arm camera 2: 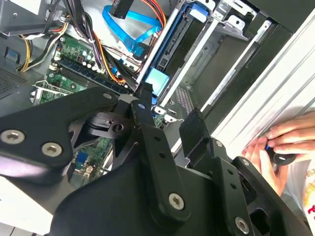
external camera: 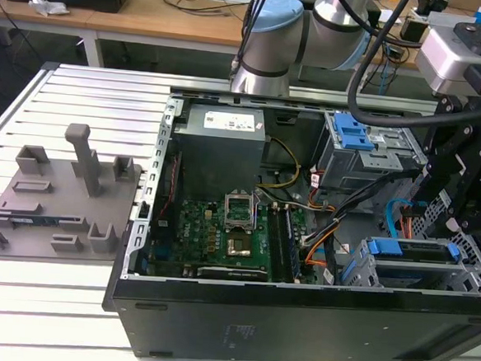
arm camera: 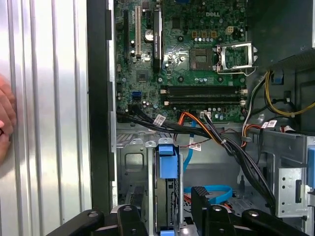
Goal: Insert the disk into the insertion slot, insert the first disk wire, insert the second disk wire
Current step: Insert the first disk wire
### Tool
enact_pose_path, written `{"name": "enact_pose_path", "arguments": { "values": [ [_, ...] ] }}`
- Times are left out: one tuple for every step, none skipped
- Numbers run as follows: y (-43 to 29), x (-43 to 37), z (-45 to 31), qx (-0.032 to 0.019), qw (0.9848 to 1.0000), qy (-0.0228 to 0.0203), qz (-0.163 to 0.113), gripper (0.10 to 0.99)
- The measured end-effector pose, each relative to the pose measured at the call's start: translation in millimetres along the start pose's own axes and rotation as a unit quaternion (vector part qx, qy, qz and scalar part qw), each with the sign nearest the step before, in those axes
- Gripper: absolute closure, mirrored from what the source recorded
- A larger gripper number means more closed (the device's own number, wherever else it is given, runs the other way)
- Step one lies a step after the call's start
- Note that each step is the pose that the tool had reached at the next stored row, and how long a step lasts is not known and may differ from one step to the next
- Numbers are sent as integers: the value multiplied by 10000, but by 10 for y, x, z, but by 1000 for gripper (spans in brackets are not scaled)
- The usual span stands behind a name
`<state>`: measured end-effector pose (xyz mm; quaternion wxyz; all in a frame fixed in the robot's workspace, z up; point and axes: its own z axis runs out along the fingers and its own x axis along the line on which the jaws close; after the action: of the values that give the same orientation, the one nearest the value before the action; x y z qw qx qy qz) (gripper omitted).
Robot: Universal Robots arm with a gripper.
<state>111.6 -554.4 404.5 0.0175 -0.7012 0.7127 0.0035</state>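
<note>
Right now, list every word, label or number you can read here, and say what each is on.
Nothing can be quoted with confidence.
Power supply label: print too small.
Cable tags: print too small.
Motherboard: a maker's logo, plus white markings too small to read.

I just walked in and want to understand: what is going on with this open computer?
A robot arm holds its tool over the open computer case, the open fingers on either side of the disk. The disk, in its blue carrier, sits in the insertion slot. A blue cable lies in the case beside the slot. A person's hand is at the table next to the case.
</note>
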Motion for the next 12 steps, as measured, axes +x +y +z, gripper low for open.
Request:
{"name": "enact_pose_path", "arguments": {
  "values": [
    [0,-6,-2,0,10000,13,0,584],
    [0,-20,-1,1,10000,39,-1,584],
    [1,-32,-1,1,10000,66,-1,584],
    [1,-40,0,1,10000,86,-2,584],
    [1,-53,0,1,9999,116,-2,584],
    [1,-67,0,1,9999,148,-3,584],
    [0,-104,1,-4,9997,247,-5,584],
    [-1,-139,2,-12,9993,364,-6,584],
    [-1,-169,3,-20,9989,470,-8,584],
    [-2,-271,6,-40,9966,819,-16,584],
    [0,-390,10,-43,9947,1032,-19,584],
    [1,-441,16,-42,9946,1032,-19,584]
  ]
}}
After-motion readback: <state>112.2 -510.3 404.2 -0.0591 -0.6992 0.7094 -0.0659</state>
